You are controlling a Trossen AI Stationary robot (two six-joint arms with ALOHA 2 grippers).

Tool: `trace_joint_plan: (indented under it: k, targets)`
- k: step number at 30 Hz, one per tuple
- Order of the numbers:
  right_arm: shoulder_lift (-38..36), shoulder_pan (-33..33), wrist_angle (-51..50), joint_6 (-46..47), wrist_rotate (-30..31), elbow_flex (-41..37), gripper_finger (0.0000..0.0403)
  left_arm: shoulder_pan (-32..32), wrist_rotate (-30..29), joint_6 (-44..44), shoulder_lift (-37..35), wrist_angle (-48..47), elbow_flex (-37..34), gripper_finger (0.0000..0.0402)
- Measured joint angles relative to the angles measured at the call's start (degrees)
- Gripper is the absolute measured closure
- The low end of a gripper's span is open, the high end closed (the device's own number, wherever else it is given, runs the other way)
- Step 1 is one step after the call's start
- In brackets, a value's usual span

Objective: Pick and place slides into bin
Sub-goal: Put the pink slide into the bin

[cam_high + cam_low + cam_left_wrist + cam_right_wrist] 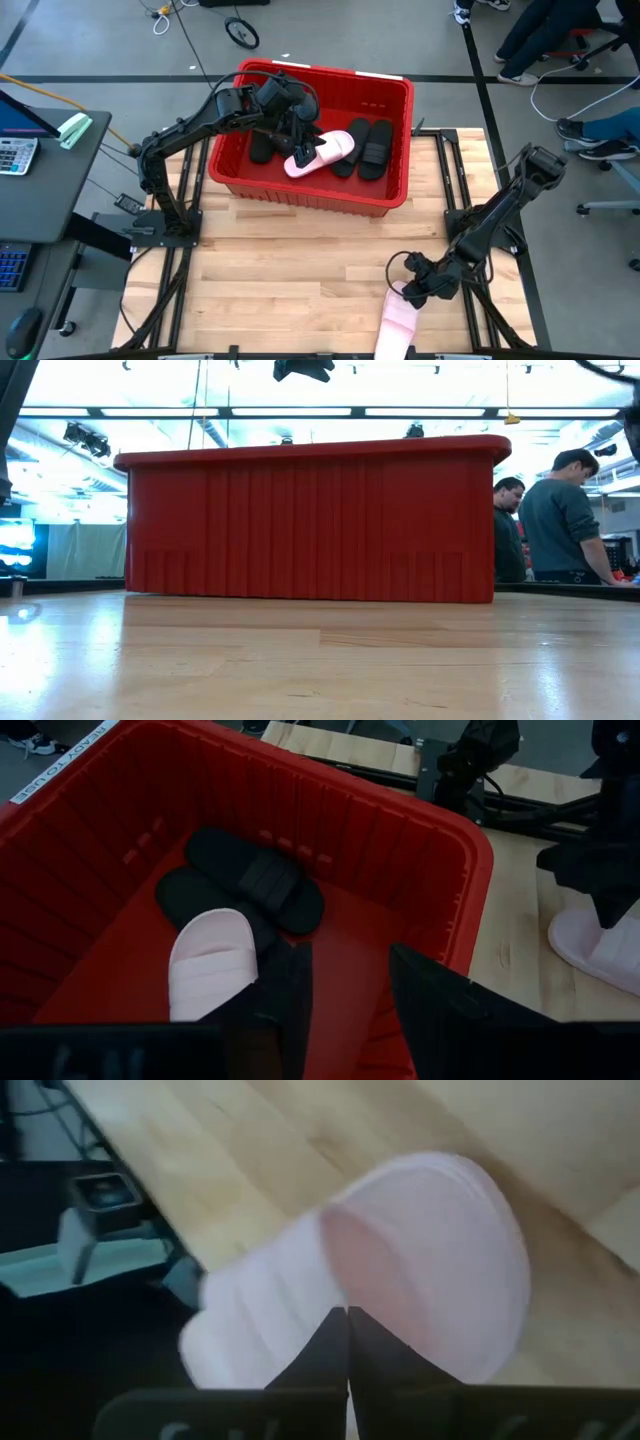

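Observation:
The red bin [312, 190] stands at the table's far middle and also shows in the low view [310, 520]. In it lie a pale pink slide [322, 152] and three black slides [262, 146] [350, 150] [377, 148]. My left gripper [350, 1010] hangs open and empty above the bin, over its left part, beside the pink slide [210, 965] and two black slides [255, 880]. My right gripper [410, 290] is at the near right, shut and empty above a second pale pink slide [398, 322] at the table's near edge. My right gripper has its two fingers closed together over the pink slide. The fingers come slanting down at the slide's far end. The slide's other end reaches past the table's near edge.
Bare wooden tabletop [300, 260] lies between the bin and the near edge. A desk with a calculator [15, 155] stands left of the table. People [560, 520] stand behind the table at the right, and seated legs [590, 130] show at the far right.

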Motion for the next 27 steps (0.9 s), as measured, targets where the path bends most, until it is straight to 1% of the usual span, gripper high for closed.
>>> trace_joint_plan:
  k: [2,5,8,11,15,19,22,27]
  targets:
    - [-1.74,0.02,-2.90,-1.75,1.52,1.50,0.0401,0.00,0.00,-0.01,0.00,0.08,0.00,0.0267]
    - [-4.42,0.02,-11.17,-6.65,3.46,6.14,0.0400,0.00,0.00,-0.02,0.00,0.38,0.00,0.0268]
    - [-4.98,0.02,-22.00,-9.64,9.95,13.82,0.0396,0.00,-0.01,-0.02,0.00,0.46,0.00,0.0266]
    - [-2.54,-0.04,-27.52,-15.12,14.00,22.87,0.0394,0.00,0.00,0.02,0.00,0.46,0.00,0.0263]
    - [4.90,0.00,-30.01,-23.68,16.98,35.97,0.0395,0.00,0.00,0.02,0.00,0.45,0.00,0.0264]
    - [14.68,0.00,-34.01,-29.69,17.41,48.33,0.0398,0.00,0.01,0.04,0.00,0.43,0.00,0.0271]
    - [22.16,0.04,-37.85,-29.65,16.24,55.30,0.0397,0.00,0.01,0.05,0.00,0.42,0.00,0.0275]
    - [32.61,0.07,-47.59,-23.93,8.80,62.22,0.0393,0.00,0.00,0.07,0.00,0.40,0.00,0.0273]
